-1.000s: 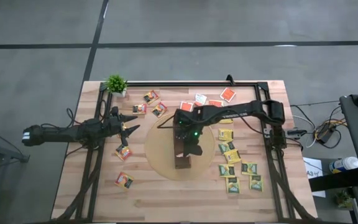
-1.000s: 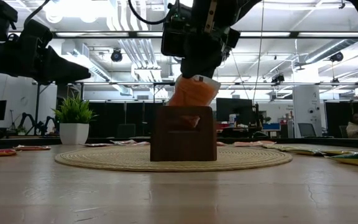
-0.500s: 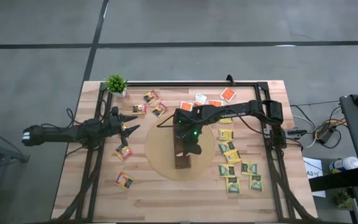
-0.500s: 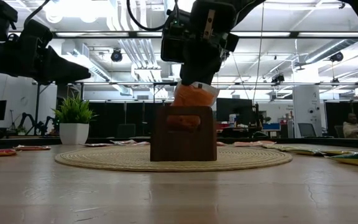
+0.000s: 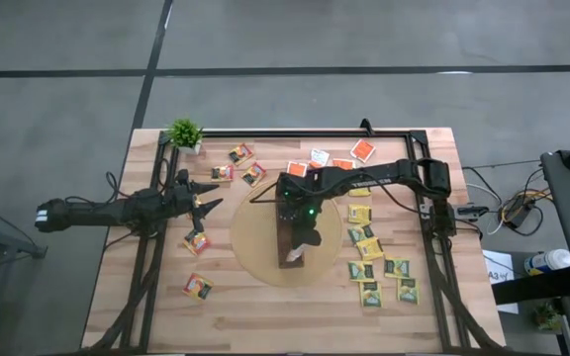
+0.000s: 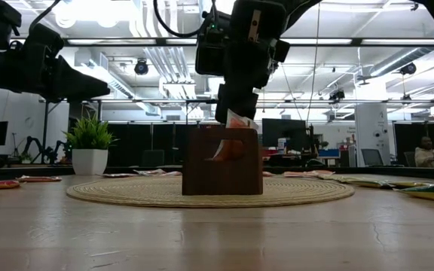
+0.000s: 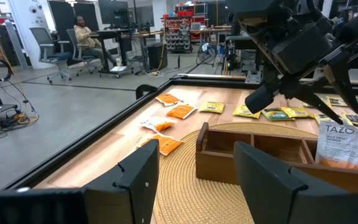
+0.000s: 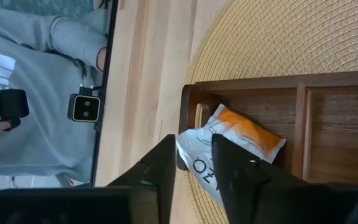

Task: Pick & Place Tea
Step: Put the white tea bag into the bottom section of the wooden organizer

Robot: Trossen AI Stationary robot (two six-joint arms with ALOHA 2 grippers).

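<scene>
The right tool (image 6: 232, 113) hangs directly over the end compartment of the wooden compartment box (image 7: 272, 163) on the round woven mat (image 5: 255, 259), its fingers parted around an orange Tazo tea sachet (image 8: 232, 152) that leans just below them inside that compartment. The other compartments look empty. The sachet is likely light, thin, crinkly and slippery, best pinched across a flat edge. More sachets (image 5: 379, 267) lie well off to the tool's side. The left tool (image 5: 206, 205) waits apart, fingers spread.
</scene>
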